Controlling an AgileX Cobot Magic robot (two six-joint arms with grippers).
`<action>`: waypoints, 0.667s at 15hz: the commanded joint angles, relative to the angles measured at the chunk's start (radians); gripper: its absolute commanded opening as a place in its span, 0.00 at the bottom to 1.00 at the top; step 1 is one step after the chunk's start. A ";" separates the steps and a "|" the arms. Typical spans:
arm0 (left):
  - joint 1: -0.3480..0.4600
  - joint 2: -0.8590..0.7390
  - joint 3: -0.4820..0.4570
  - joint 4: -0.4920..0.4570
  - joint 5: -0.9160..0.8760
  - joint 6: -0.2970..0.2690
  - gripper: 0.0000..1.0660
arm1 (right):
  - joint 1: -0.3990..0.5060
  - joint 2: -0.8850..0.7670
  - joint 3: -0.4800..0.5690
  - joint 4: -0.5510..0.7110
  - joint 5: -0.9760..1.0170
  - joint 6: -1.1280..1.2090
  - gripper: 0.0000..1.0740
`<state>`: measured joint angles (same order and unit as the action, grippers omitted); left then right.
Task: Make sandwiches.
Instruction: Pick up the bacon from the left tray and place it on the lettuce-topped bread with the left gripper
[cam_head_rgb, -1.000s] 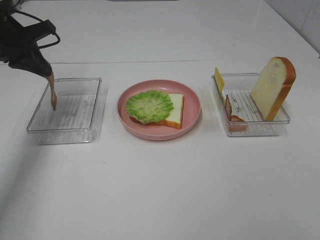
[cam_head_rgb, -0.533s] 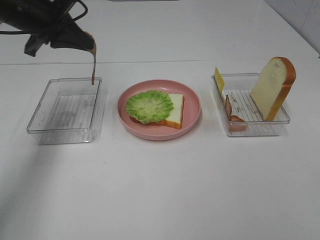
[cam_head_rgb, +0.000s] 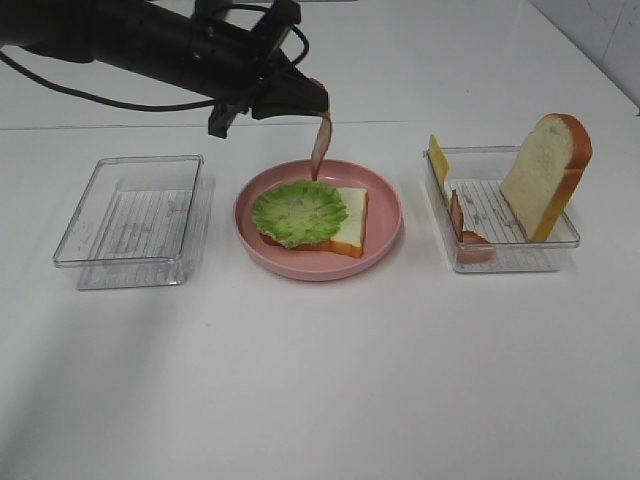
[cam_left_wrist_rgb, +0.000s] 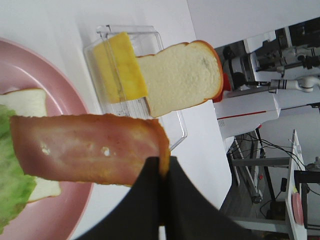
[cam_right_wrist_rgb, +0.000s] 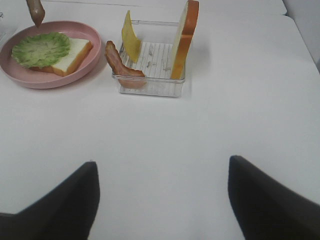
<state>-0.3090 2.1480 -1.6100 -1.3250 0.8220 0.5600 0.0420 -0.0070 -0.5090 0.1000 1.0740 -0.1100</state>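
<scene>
My left gripper (cam_head_rgb: 318, 100) is shut on a brown-red bacon strip (cam_head_rgb: 321, 142) that hangs above the far edge of the pink plate (cam_head_rgb: 390, 215). On the plate lies a bread slice (cam_head_rgb: 352, 220) with a green lettuce leaf (cam_head_rgb: 297, 212) on top. In the left wrist view the strip (cam_left_wrist_rgb: 85, 147) is pinched at one end between the fingers (cam_left_wrist_rgb: 150, 190). My right gripper (cam_right_wrist_rgb: 162, 200) is open and empty over the bare table in front of the right tray, and does not show in the high view.
The clear right tray (cam_head_rgb: 505, 262) holds a yellow cheese square (cam_head_rgb: 438, 158), another bacon strip (cam_head_rgb: 458, 215) and an upright bread slice (cam_head_rgb: 545, 175). A clear tray (cam_head_rgb: 130, 262) with nothing in it stands left of the plate.
My left gripper has lifted the bacon strip out of the left tray and carried it right, to above the plate. Nothing else moved.
</scene>
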 joint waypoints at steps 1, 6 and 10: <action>-0.058 0.105 -0.100 -0.037 -0.004 0.005 0.00 | -0.006 -0.012 0.003 -0.001 -0.010 -0.004 0.64; -0.051 0.181 -0.112 0.178 -0.013 -0.055 0.00 | -0.006 -0.012 0.003 -0.001 -0.010 -0.004 0.64; -0.051 0.162 -0.112 0.384 -0.053 -0.190 0.00 | -0.006 -0.012 0.003 -0.001 -0.010 -0.004 0.64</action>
<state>-0.3600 2.3240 -1.7170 -0.9580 0.7720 0.3910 0.0420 -0.0070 -0.5090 0.1000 1.0740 -0.1100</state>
